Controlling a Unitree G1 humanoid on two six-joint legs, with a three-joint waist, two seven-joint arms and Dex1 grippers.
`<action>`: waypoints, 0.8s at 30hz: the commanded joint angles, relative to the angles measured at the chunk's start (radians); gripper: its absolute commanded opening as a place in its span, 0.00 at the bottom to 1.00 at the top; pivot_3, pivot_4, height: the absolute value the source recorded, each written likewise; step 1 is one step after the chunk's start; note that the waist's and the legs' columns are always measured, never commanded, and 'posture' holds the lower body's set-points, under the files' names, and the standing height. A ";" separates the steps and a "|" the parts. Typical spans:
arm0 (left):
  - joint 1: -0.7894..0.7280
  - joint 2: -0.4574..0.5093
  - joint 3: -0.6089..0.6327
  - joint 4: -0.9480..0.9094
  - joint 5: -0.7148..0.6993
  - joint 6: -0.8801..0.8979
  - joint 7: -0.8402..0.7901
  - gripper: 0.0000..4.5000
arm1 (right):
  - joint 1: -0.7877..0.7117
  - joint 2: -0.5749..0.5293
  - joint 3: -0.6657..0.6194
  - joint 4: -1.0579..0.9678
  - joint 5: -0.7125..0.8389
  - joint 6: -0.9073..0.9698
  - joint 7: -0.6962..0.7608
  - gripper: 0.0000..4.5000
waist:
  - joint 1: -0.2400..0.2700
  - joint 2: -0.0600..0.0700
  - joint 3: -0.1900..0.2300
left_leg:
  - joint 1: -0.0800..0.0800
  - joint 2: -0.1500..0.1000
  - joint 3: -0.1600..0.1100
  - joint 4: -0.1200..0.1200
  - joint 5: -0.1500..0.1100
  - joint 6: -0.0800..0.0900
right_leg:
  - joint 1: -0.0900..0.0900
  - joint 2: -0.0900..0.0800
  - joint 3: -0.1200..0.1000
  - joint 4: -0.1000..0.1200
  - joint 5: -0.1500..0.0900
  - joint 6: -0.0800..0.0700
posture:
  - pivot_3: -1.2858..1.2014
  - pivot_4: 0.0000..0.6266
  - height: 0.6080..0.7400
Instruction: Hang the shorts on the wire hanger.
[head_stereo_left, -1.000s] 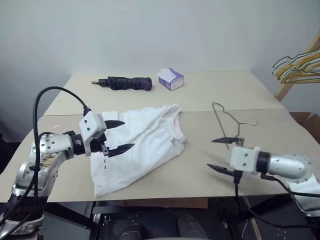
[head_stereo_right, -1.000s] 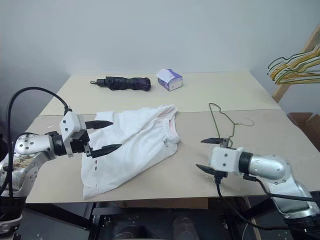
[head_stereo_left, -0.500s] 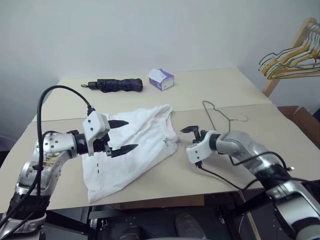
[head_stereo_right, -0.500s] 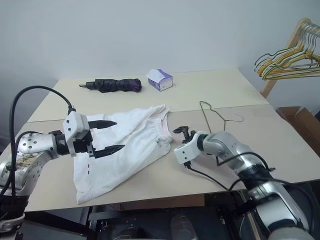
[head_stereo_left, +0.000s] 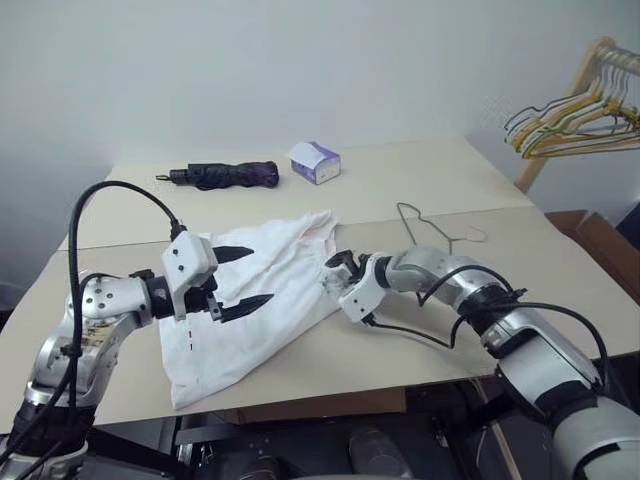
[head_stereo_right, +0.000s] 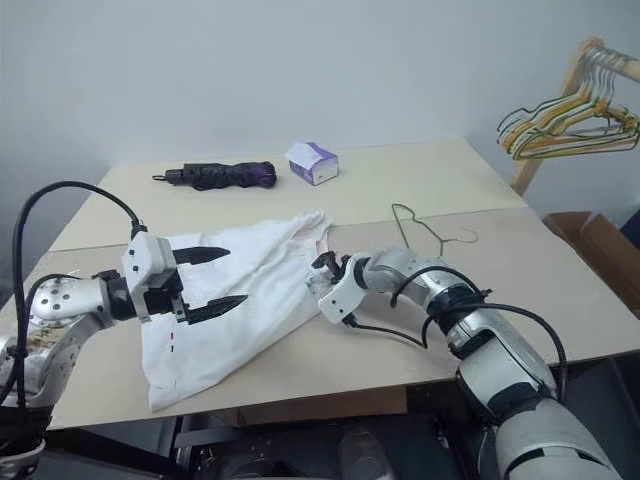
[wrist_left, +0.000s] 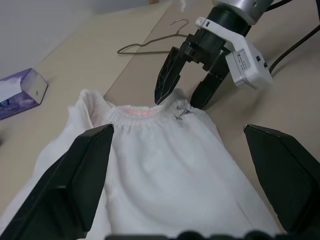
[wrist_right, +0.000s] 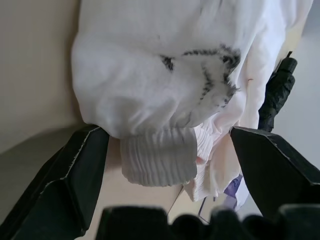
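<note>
White shorts (head_stereo_left: 262, 290): mid-table (head_stereo_left: 420, 180), hanger (head_stereo_left: 432, 226) lying right. Right tool (wrist_left: 186, 93): has swung in from the near right; fingers apart, straddling the waistband, grasp imminent. Left tool (head_stereo_left: 240, 278): wide apart over the shorts, holding nothing.

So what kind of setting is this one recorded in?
Probably a plain indoor test room set up for laundry handling: bare beige tables against a blank wall, white shorts and a wire hanger laid out, and a wooden rack of hangers in the corner.
</note>
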 joint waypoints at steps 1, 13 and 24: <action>0.003 0.004 0.042 -0.043 -0.018 0.007 0.024 1.00 | -0.047 0.010 0.011 0.061 -0.007 -0.045 -0.038 0.71 | 0.006 0.000 0.000 | 0.000 0.000 0.000 0.000 0.000 0.000 | 0.000 0.000 0.000 0.000 0.000 0.000 | 0.45 0.00 1.00; 0.023 0.065 -0.011 -0.046 0.052 0.001 -0.010 1.00 | 0.006 -0.033 -0.013 -0.008 0.049 -0.072 -0.021 0.00 | 0.027 0.000 0.000 | 0.001 0.000 -0.001 -0.001 0.000 0.000 | -0.001 0.000 0.000 0.002 -0.001 -0.002 | 0.44 0.00 1.00; 0.080 0.105 -0.029 -0.090 0.094 0.008 -0.010 1.00 | 0.231 -0.075 -0.190 -0.340 0.170 0.300 0.122 0.00 | 0.047 0.000 0.000 | 0.000 0.001 -0.001 -0.002 0.000 0.000 | -0.001 0.000 0.000 0.004 -0.003 -0.004 | 0.44 0.00 1.00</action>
